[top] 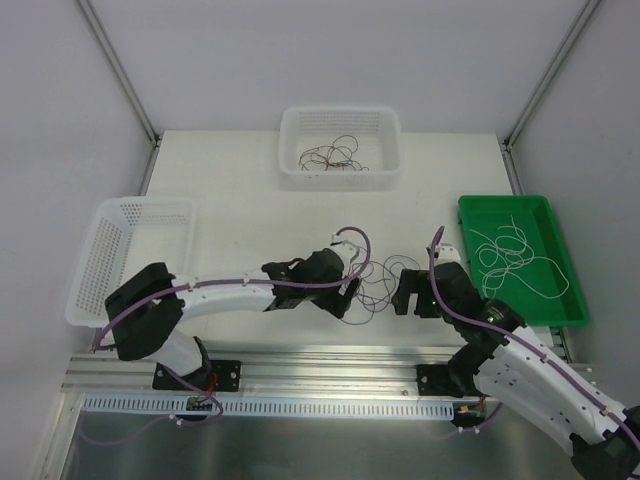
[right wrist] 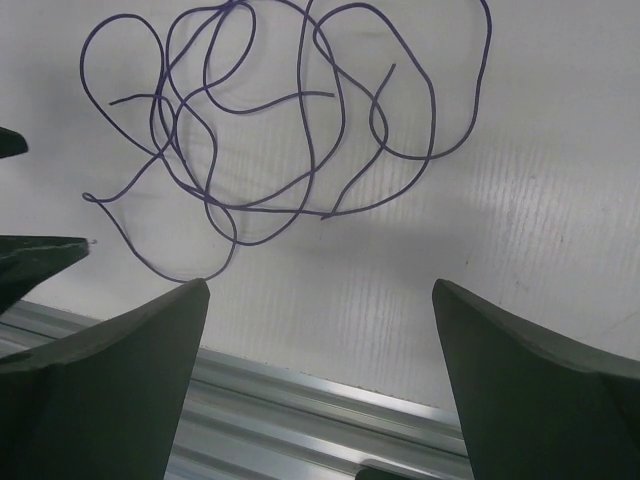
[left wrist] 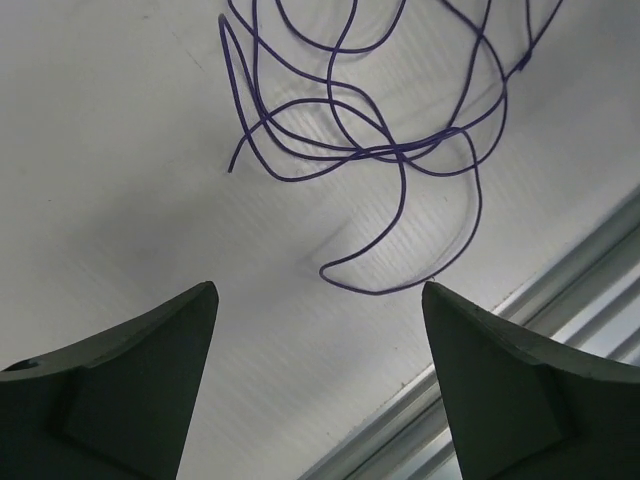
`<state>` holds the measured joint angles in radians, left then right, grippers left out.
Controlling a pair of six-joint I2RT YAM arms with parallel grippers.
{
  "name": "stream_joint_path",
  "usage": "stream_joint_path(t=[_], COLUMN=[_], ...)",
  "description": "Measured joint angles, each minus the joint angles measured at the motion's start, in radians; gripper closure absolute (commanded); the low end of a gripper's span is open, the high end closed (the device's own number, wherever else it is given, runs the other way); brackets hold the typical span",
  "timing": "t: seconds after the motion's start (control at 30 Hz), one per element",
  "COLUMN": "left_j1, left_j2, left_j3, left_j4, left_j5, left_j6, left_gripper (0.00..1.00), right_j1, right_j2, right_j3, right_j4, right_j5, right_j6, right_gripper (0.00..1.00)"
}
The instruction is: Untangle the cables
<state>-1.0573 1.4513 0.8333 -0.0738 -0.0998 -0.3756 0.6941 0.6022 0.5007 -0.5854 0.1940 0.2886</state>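
The cables (top: 375, 285) lie in a loose purple tangle on the table (top: 250, 210), near its near edge. The left gripper (left wrist: 315, 290) and right gripper (right wrist: 320, 285) flank them, both wide, holding nothing.

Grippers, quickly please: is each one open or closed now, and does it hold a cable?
Left gripper: open, holding nothing; the purple cables lie ahead of it, untouched.
Right gripper: open, holding nothing.

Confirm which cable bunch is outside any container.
The purple tangle, lying straight on the table near the front edge. The dark cables sit in the far white basket, and the white cables lie in the green tray.
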Motion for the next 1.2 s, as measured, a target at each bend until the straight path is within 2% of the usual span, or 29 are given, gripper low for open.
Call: stream_joint_path(t=[0.13,0.2,0.23,0.27,0.37,0.5,0.77,0.87,0.97,1.0,1.07,1.1,1.2], left_j1=[-0.045,-0.057,-0.06,-0.063,-0.069,-0.078,-0.08,-0.053,0.052,0.089,0.187,0.227,0.31], left_j2=[0.151,0.203,0.22,0.232,0.233,0.187,-0.125,-0.214,-0.279,-0.294,-0.332,-0.349,-0.392], left_j3=[0.048,0.063,0.066,0.068,0.075,0.072,0.133,0.225,0.336,0.361,0.417,0.441,0.515], left_j4=[0.001,0.005,0.007,0.007,0.011,-0.005,-0.208,-0.318,-0.424,-0.446,-0.498,-0.521,-0.584], left_j5=[-0.052,-0.071,-0.076,-0.089,-0.097,-0.104,-0.176,-0.203,-0.22,-0.226,-0.241,-0.252,-0.265], left_j6=[0.015,0.019,0.02,0.026,0.025,0.03,0.056,0.08,0.103,0.109,0.13,0.14,0.173], left_gripper=[0.35,0.53,0.58,0.77,0.99,1.0,1.0,1.0,1.0,1.0,1.0,1.0,1.0], right_j1=[0.0,0.0,0.0,0.0,0.0,0.0,-0.002,-0.007,-0.015,-0.018,-0.021,-0.025,-0.034], right_j2=[0.021,0.031,0.036,0.04,0.05,0.105,0.379,0.477,0.566,0.584,0.605,0.609,0.619], right_j3=[-0.008,-0.008,-0.008,-0.008,-0.008,-0.01,-0.014,-0.013,0.007,0.014,0.022,0.022,0.022], right_j4=[0.029,0.043,0.049,0.056,0.074,0.121,0.263,0.308,0.326,0.335,0.339,0.341,0.341], right_j5=[-0.011,-0.018,-0.02,-0.023,-0.026,-0.025,-0.021,-0.016,0.002,0.005,0.021,0.029,0.057], right_j6=[0.021,0.027,0.03,0.034,0.037,0.037,0.033,0.032,0.028,0.029,0.028,0.029,0.034], right_gripper=[0.01,0.0,0.01,0.01,0.0,0.0,0.02,0.13,0.31,0.42,0.53,0.65,0.82])
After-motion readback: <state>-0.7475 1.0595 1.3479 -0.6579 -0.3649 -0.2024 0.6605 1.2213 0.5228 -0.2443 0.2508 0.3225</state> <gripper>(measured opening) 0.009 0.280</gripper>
